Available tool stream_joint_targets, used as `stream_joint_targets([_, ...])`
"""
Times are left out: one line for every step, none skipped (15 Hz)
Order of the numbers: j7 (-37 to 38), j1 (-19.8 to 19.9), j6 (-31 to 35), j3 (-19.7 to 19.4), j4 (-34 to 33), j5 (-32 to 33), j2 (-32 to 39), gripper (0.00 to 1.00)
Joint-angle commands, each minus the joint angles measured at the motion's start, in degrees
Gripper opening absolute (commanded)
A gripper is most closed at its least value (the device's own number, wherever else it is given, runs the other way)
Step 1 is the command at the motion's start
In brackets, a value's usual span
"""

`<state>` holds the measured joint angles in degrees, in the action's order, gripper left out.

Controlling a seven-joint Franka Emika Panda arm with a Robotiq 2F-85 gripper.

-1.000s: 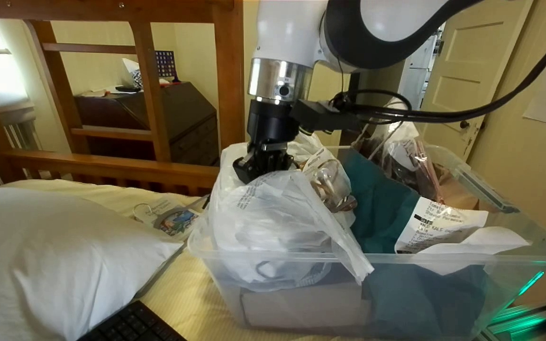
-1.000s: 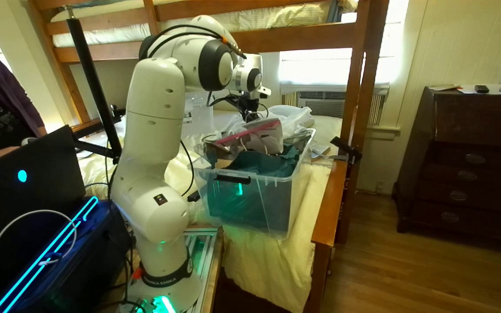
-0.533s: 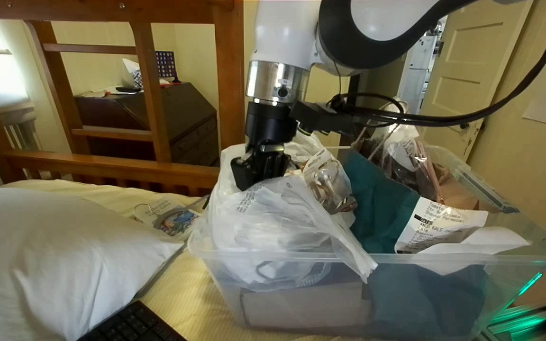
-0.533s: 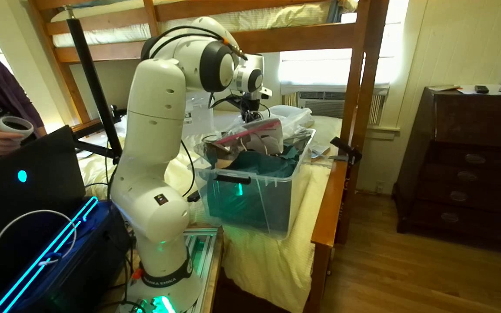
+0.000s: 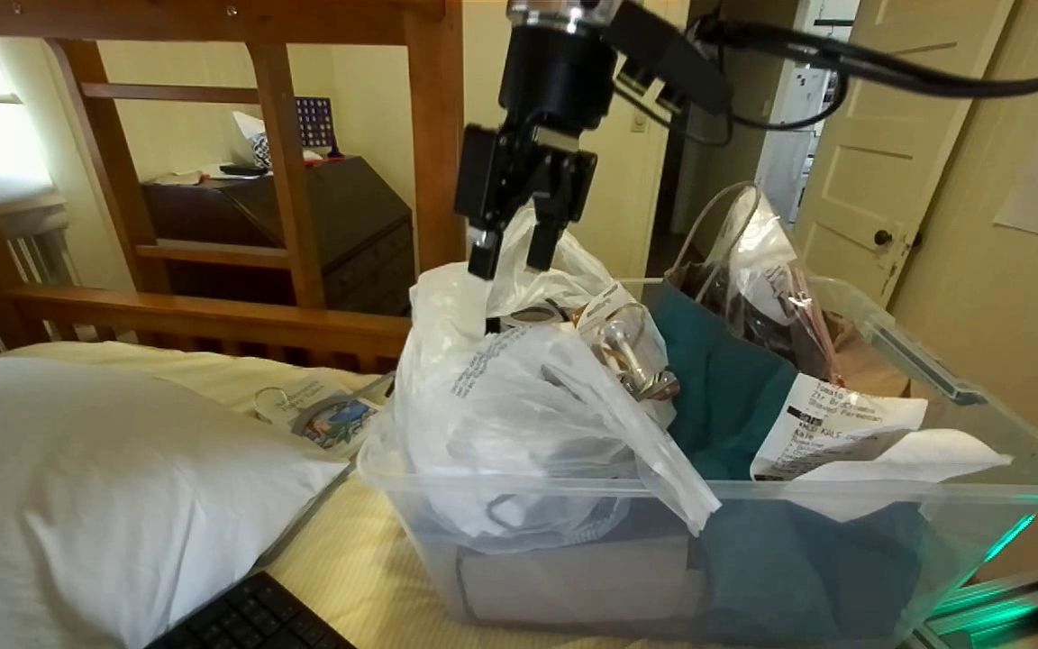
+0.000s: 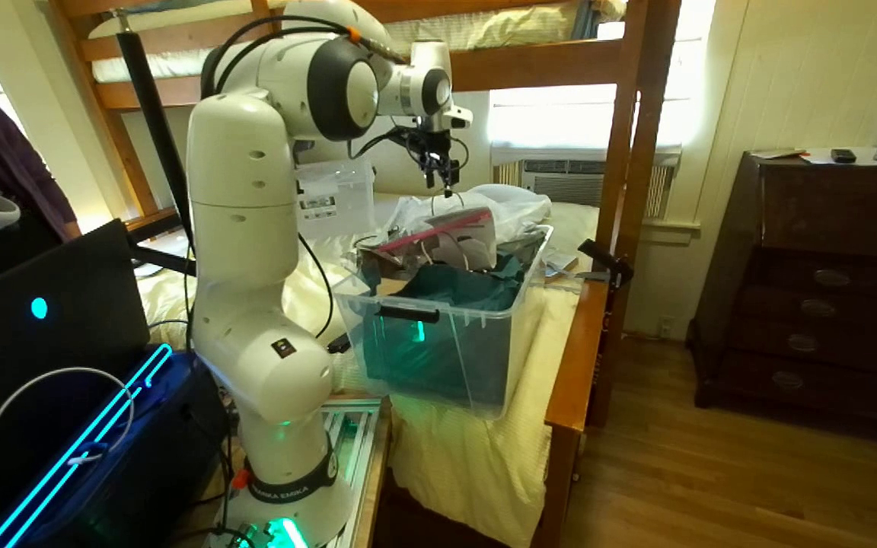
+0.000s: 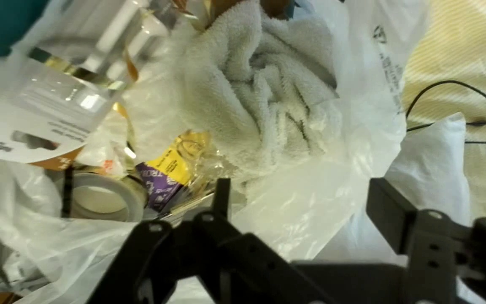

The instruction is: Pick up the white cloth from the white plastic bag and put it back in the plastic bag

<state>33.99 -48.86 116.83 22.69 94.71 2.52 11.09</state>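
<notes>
Comparing positions, we note the Robotiq gripper (image 5: 512,259) now stands above, no longer within, the white plastic bag (image 5: 519,419), fingers spread and holding nothing. The white terry cloth (image 7: 268,93) lies bunched inside the bag; we judge the return likely complete.

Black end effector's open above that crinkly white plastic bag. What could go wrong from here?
1. The black end effector might pinch the crinkly white plastic bag instead of the fluffy white cloth: in the wrist view, the bag shows in its open gap.
2. Lifting the cloth could drag out the yellow-and-purple printed packet close beside it; whether the two touch is unclear.
</notes>
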Motion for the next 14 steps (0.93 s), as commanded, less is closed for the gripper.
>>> stream_joint_targets([7.1,-0.5,-7.4,-1.1,0.5,5.8,-5.5,1.0])
stream_joint_targets([7.9,-0.1,-9.3,-0.8,0.2,7.0,-6.4,1.0])
stream_joint_targets([9.7,0.0,-11.8,-0.5,-0.3,8.6,-7.4,1.0])
stream_joint_targets([11.2,0.1,-14.8,-0.1,-0.9,9.9,-8.0,1.0])
stream_joint_targets([13.1,0.1,-18.1,0.3,-1.7,11.3,-8.7,1.0])
stream_joint_targets([15.1,0.2,-21.0,0.8,-2.8,11.4,-9.2,1.0])
stream_joint_targets([16.4,0.4,-23.0,1.2,-3.5,11.5,-9.6,1.0])
stream_joint_targets([17.9,0.5,-24.1,1.6,-4.0,11.6,-10.1,1.0])
stream_joint_targets([18.9,0.7,-23.5,1.9,-4.2,11.2,-10.5,1.0])
stream_joint_targets([15.0,1.1,-16.7,2.1,-3.1,8.5,-11.4,1.0])
stream_joint_targets([16.0,1.3,-20.7,2.2,-3.4,10.0,-10.4,1.0])
stream_joint_targets([15.9,1.3,-19.0,2.5,-3.6,9.9,-10.7,1.0])
stream_joint_targets([15.9,1.3,-18.2,2.7,-3.6,9.9,-10.9,1.0])
stream_joint_targets([15.9,1.3,-18.0,2.8,-3.6,9.9,-10.9,1.0])
